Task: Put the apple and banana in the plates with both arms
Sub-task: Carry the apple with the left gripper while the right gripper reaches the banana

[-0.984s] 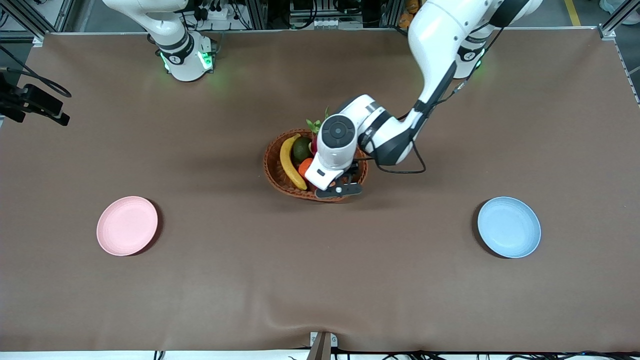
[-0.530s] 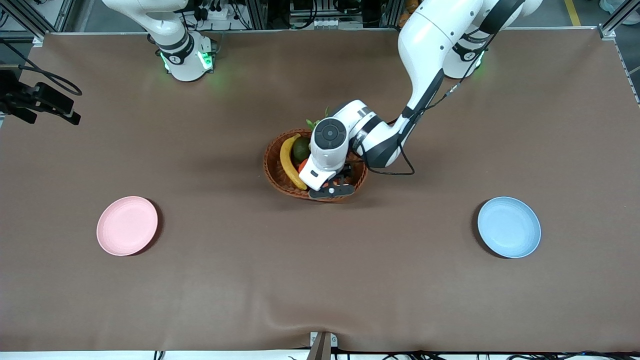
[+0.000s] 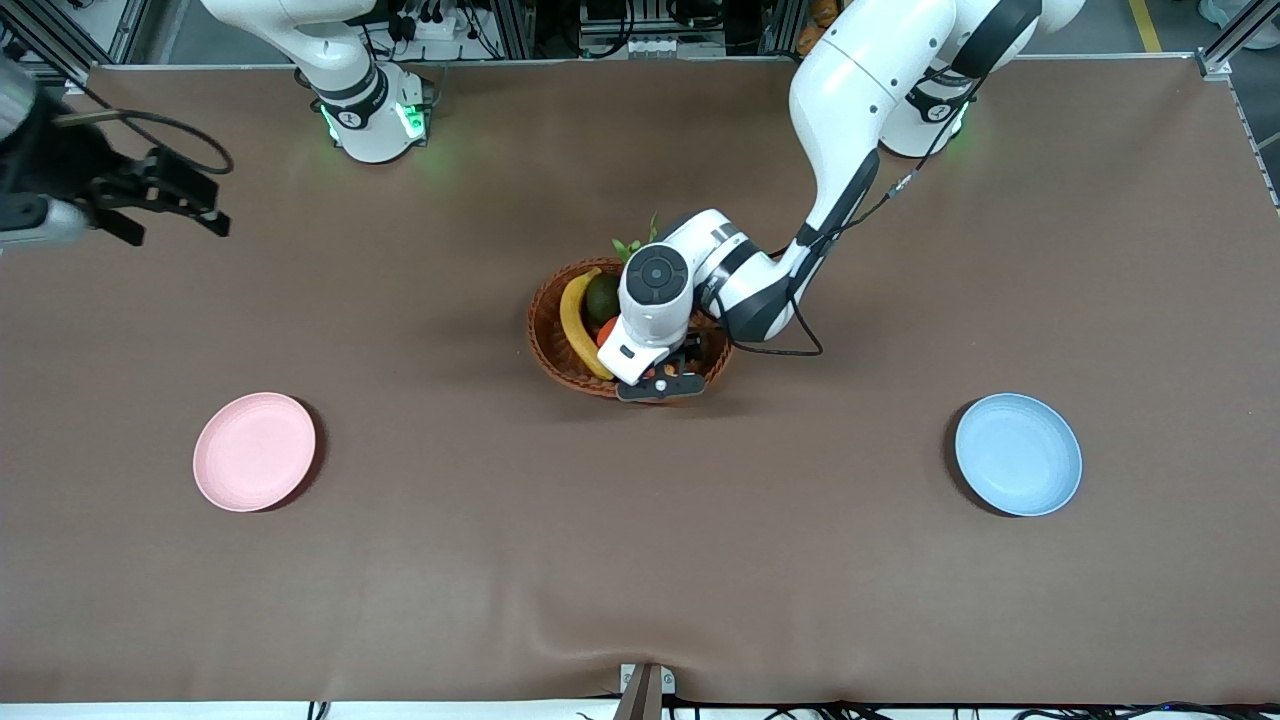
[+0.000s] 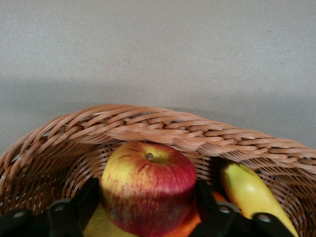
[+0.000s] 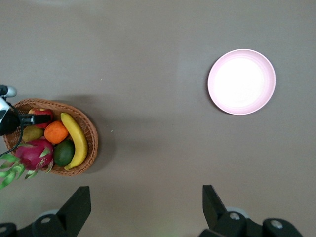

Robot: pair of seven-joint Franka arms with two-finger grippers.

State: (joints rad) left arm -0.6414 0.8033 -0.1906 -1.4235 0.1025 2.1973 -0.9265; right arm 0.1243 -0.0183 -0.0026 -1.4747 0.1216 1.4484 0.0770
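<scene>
The apple (image 4: 148, 185), red with yellowish patches, lies in the brown wicker basket (image 4: 148, 123) next to the banana (image 4: 252, 195). My left gripper (image 4: 147, 210) is down in the basket (image 3: 548, 345), open, with one finger close against each side of the apple. In the front view the left hand hides the apple, and the banana (image 3: 573, 320) lies along the basket's side toward the right arm's end. My right gripper (image 5: 145, 200) is open and empty, high over the table at the right arm's end (image 3: 200, 205). The pink plate (image 3: 254, 451) and the blue plate (image 3: 1018, 454) are empty.
The basket also holds an orange (image 5: 56, 132), a green fruit (image 5: 64, 152) and a pink dragon fruit (image 5: 33, 153). The pink plate (image 5: 241, 82) shows in the right wrist view. A brown cloth (image 3: 640, 560) covers the table.
My left gripper has sunk a little deeper into the basket, around the apple. My right gripper has swung in from the table's edge toward the middle.
</scene>
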